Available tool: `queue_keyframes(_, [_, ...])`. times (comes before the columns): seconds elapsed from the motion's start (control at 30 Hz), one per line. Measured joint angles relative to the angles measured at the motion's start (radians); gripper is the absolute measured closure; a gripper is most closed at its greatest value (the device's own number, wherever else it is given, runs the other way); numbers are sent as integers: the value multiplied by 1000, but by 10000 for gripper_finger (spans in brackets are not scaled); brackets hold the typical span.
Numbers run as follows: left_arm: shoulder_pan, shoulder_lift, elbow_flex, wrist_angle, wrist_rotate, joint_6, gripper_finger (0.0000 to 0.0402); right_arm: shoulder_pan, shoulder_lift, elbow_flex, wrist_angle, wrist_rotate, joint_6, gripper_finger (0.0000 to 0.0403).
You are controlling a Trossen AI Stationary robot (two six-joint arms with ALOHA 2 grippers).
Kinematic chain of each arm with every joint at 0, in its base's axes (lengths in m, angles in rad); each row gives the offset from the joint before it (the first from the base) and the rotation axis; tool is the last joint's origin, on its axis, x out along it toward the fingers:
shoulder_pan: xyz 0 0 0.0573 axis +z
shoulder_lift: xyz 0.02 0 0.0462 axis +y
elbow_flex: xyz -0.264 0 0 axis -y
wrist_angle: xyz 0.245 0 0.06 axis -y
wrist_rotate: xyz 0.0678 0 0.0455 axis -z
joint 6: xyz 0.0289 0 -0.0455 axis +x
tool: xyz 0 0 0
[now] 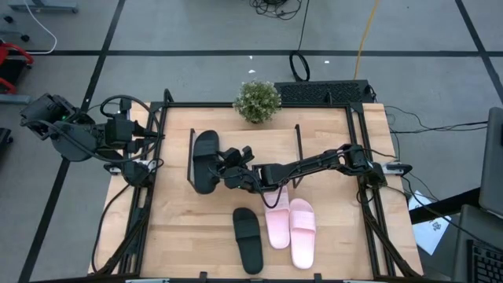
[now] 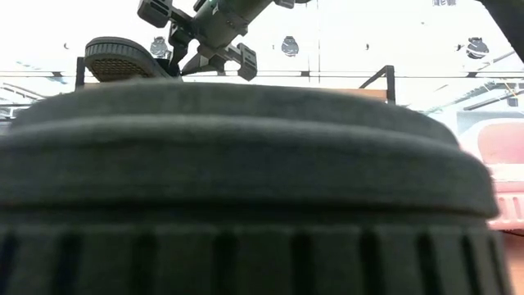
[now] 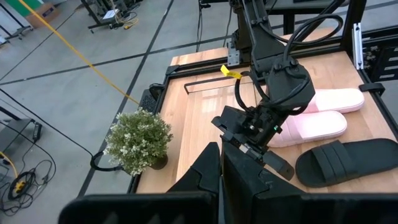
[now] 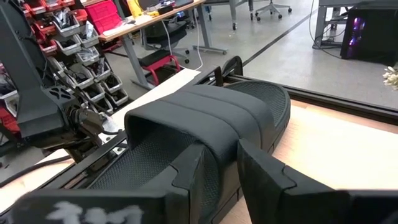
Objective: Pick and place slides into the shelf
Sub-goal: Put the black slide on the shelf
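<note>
One black slide (image 1: 206, 159) lies lengthwise at the left end of the shelf (image 1: 271, 145), with my right gripper (image 1: 225, 169) shut on it from the right. In the right wrist view its wide strap (image 4: 199, 115) arches just ahead of the fingers. The second black slide (image 1: 247, 240) rests sole-down on the table near the front edge and fills the low view (image 2: 246, 180). The pink pair (image 1: 291, 228) lies beside it to the right. My left gripper (image 3: 221, 177) is shut and empty, held high over the table's left side. My right gripper pinches the black slide's side edge (image 4: 229, 149) next to the strap. One finger (image 4: 193, 177) is over the footbed and the other (image 4: 264, 180) is outside the sole. The fingers reach in almost level from the table's right, across the slide. Whether the sole (image 2: 119, 61) rests on the shelf board or hangs just above it, I cannot tell.
A small potted plant (image 1: 257, 101) stands at the table's far edge behind the shelf. Black frame rails (image 1: 153, 189) run along the table's left and right sides. The shelf board to the right of the held slide is bare.
</note>
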Motion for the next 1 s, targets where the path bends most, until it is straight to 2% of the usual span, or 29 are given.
queue_keyframes(0.2, [0,0,0,0,-1,0,382,0,0,0,2,-49,-3,314])
queue_keyframes(0.5, [0,0,0,0,-3,13,382,-2,0,0,0,-55,26,310])
queue_keyframes(1.0, [0,0,0,0,-3,17,382,-5,-6,0,-8,-82,30,248])
